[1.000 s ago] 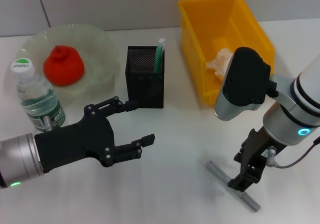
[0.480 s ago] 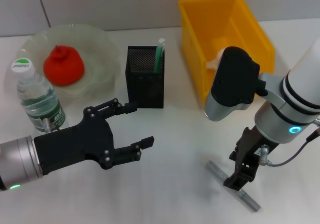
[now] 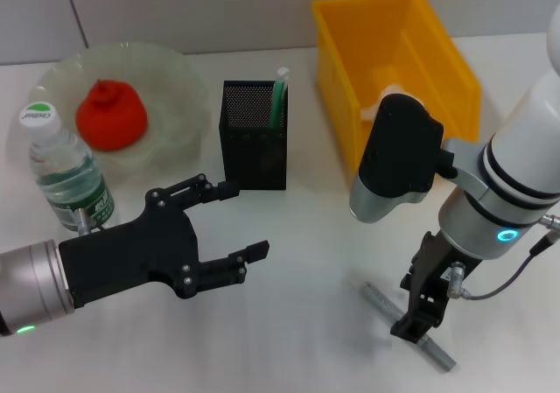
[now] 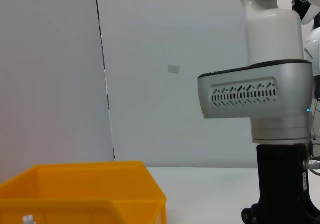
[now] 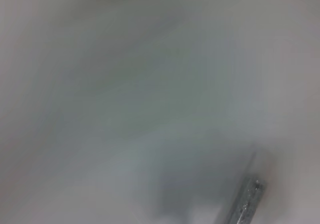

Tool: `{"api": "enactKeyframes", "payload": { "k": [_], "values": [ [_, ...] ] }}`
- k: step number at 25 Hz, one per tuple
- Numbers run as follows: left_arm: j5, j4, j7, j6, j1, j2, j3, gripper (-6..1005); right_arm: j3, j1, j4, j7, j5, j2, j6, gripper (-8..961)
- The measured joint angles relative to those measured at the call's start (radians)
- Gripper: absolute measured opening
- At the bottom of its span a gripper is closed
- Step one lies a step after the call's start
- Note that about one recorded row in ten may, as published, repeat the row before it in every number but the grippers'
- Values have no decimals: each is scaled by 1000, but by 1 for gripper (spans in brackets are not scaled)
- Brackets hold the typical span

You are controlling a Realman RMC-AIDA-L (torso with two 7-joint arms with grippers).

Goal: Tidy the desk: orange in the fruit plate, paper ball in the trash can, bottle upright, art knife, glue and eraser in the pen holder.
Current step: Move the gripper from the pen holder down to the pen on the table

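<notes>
Your right gripper (image 3: 418, 325) is down at the desk (image 3: 306, 323) around 5 o'clock in the head view, fingertips right on the grey art knife (image 3: 409, 326), which lies flat and diagonal. You can't tell whether the fingers are closed on it or only straddling it; the right wrist view shows just the knife's metal end (image 5: 246, 204) over blurred tabletop.

Your left gripper (image 3: 223, 227) hangs at 7 to 8 o'clock, fingers spread wide, holding nothing, just in front of the pen holder (image 3: 254, 135).

The black mesh pen holder sits near centre, toward 12 o'clock, with a green-and-white stick (image 3: 279, 95) standing in it. The orange (image 3: 111, 113) is in the fruit plate (image 3: 175, 78) at 10 o'clock. The bottle (image 3: 63, 170) stands upright at 9 o'clock, just beside the plate's near edge. The yellow trash can (image 3: 341, 52) is at 1 o'clock with the paper ball (image 3: 385, 100) inside, partly hidden by the right arm. The left wrist view shows the can's rim (image 4: 85, 184) and the right arm beyond it.
</notes>
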Motion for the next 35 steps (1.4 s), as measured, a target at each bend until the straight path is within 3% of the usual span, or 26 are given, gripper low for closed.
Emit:
{"api": "enactKeyframes", "payload": {
  "k": [17,23,35],
  "values": [
    [0,-2,0,1,3,0,0,785,-10,3,11,7,0,0,6,639],
    [0,-2,0,-1,3,0,0,784,-22,3,11,8,0,0,12,497],
    [0,-2,1,-5,2,0,0,784,-36,21,54,19,4,0,24,475]
  ]
}}
